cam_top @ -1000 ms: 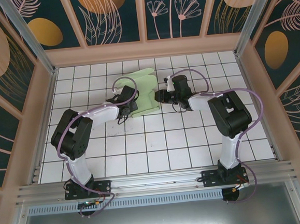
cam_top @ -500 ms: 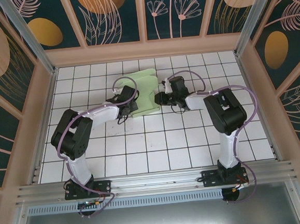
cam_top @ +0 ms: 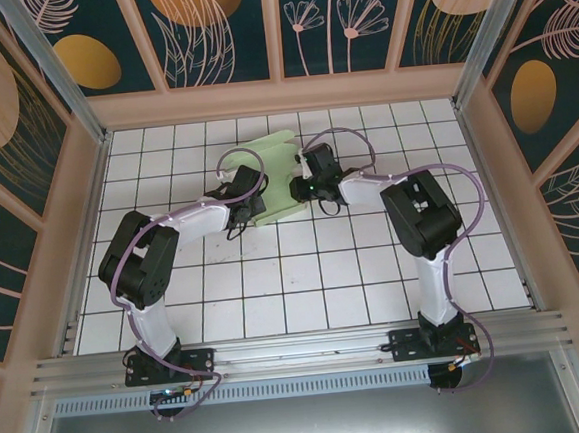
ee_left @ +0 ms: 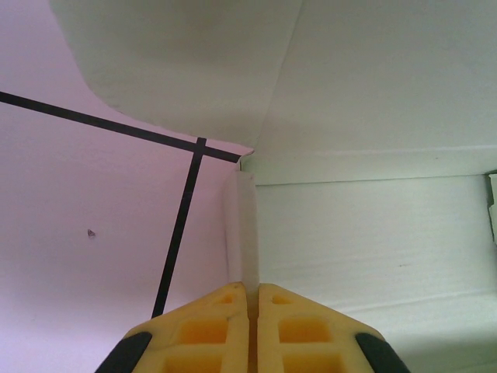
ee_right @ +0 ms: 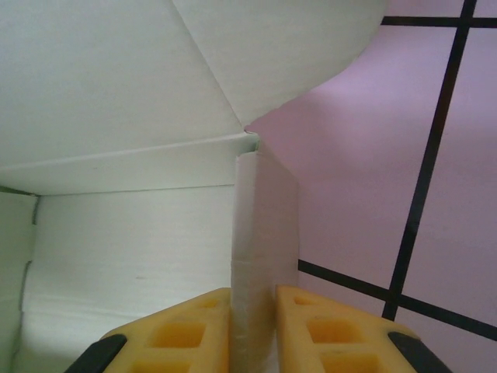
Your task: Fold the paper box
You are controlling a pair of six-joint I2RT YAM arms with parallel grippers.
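Pale-green paper box (cam_top: pixel 277 162), lying between the arms, is being pinched at one side flap by left gripper (ee_left: pixel 248 291), and right gripper (ee_right: pixel 255 294) is closing around the opposite flap

Lab robot cell: two arms (cam_top: pixel 149 273) are standing bolted to a rail (cam_top: pixel 300 348) at the gridded table's (cam_top: pixel 275 288) near edge; printed panels (cam_top: pixel 220 31) are enclosing it.
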